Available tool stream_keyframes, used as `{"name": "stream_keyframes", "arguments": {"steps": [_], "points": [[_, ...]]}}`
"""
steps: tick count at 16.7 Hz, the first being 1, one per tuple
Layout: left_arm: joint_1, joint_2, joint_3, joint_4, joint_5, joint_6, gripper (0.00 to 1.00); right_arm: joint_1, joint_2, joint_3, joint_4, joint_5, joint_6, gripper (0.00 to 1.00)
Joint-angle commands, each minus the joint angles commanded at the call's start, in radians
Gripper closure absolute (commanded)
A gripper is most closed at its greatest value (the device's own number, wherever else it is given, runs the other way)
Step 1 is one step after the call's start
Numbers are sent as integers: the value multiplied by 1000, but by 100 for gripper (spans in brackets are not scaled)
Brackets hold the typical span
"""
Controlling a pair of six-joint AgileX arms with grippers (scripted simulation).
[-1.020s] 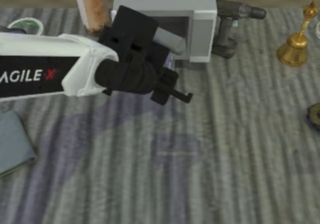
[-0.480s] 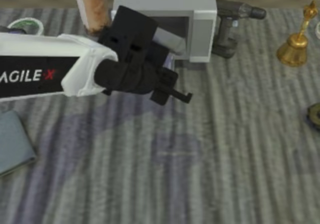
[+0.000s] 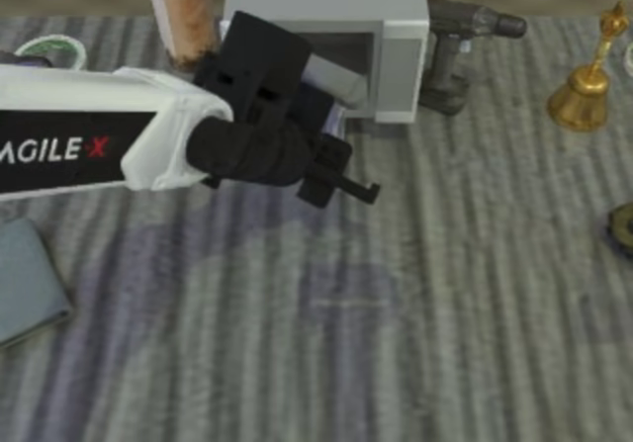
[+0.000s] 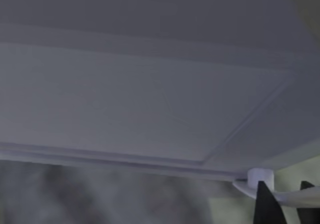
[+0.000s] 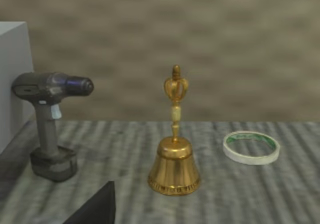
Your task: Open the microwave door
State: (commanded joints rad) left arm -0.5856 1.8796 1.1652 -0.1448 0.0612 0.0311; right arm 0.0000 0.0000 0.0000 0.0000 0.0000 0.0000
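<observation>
Silver-grey rigid microwave door (image 3: 331, 78), upper centre, is partly ajar; looks light, hinged, best taken by its handle strip. Left pincer (image 3: 341, 177) beside it, grip state unclear.

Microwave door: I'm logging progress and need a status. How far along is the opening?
Done so far: the door has swung off the microwave, angling out from the front with the dark cavity showing. In hand: the left gripper sits at the door, whose panel fills the left wrist view; a real grasp can't be confirmed. Left: swinging it wider, since it looks only partly open. The right arm is parked off the top view's right.
</observation>
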Motion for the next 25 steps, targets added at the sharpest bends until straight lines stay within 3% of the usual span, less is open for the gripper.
{"name": "stream_keyframes", "arguments": {"steps": [5,13,25], "points": [[0,0,0,0,0,0,100,0,0,0,0,0,0,0],[22,-22,-28,2,48,56,100,0,0,0,0,0,0,0],[22,-22,-28,2,48,56,100,0,0,0,0,0,0,0]]}}
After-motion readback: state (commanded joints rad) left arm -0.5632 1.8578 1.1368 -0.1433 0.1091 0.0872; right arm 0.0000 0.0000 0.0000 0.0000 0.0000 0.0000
